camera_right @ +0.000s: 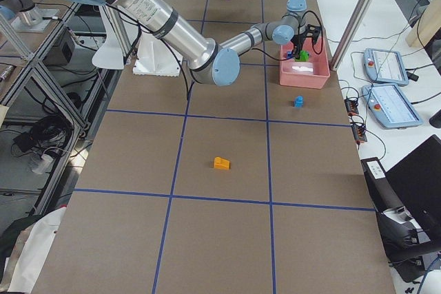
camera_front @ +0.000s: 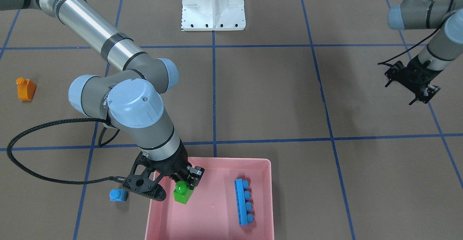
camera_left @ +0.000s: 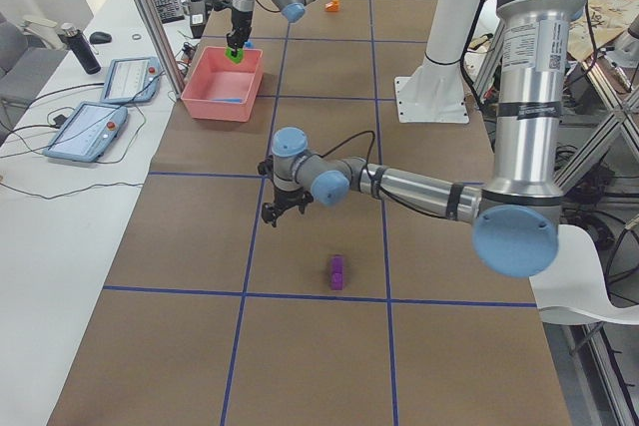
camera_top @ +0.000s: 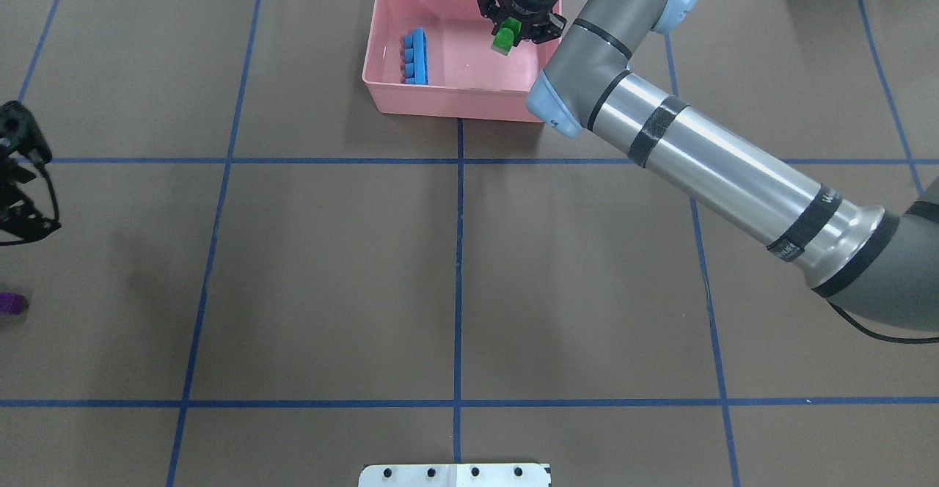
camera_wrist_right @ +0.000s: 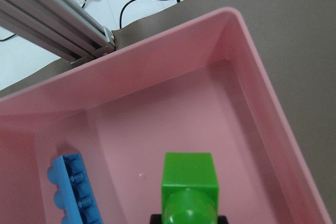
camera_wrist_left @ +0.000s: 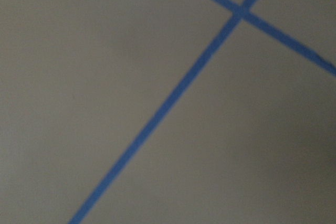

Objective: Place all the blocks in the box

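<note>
1. Right gripper (camera_front: 185,185) is pinching the green one-stud brick (camera_front: 182,193), stud end up, inside the footprint of the pink box (camera_front: 231,159). The brick is clear of the floor.
2. Clock is as in the overhead view, with 12 pointing away from the robot. The green brick hangs in the box's 3 o'clock half. The long blue four-stud brick (camera_front: 244,202) lies flat in the 9 o'clock half, long axis 12–6, well apart from the green one.
3. Key relation: the box floor is straight below the claw and no wall touches the brick. My read is that release comes next, and simply spreading the fingers should do it. The risk is the brick tipping or bouncing, since the walls are low.
4. Not yet boxed:
   - tiny blue one-stud brick (camera_front: 118,195), just beside the box's 3 o'clock wall
   - orange sloped brick (camera_front: 26,89), about 4 o'clock from the box, well apart
   - purple sloped brick (camera_top: 11,302), about 8 o'clock, far off
5. The right arm is nearer to the tiny blue and orange bricks. The left gripper (camera_left: 282,209) hovers over bare table with the purple brick at its 6 o'clock. I cannot tell whether the left claw is spread or closed.
</note>
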`<action>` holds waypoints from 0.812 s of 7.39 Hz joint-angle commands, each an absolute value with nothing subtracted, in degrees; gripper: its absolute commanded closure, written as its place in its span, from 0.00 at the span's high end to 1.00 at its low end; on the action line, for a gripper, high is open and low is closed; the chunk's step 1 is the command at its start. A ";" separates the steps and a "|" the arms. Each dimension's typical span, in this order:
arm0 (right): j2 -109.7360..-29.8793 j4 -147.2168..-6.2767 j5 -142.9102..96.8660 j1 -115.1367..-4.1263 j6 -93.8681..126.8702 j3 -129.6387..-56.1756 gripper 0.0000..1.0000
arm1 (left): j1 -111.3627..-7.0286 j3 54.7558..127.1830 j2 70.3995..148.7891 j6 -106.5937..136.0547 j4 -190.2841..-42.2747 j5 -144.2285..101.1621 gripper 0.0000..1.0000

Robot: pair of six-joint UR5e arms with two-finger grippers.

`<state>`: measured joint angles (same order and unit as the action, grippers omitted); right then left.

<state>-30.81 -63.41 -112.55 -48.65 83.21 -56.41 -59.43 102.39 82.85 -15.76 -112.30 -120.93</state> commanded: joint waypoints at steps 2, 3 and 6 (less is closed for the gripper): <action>-31.02 -62.84 -113.28 -49.04 83.58 -58.87 1.00 | -58.63 104.88 67.94 -28.28 -119.07 -117.52 1.00; -32.50 -62.93 -118.60 -51.31 83.24 -62.19 1.00 | -57.58 103.03 68.29 -28.74 -119.79 -117.51 0.99; -41.80 -62.67 -124.08 -55.53 78.58 -69.84 1.00 | -51.25 96.97 74.33 -28.65 -119.71 -117.25 0.97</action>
<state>-37.77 -62.79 -121.69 -53.85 80.14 -66.47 -53.10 99.98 71.39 -28.55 -119.76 -117.39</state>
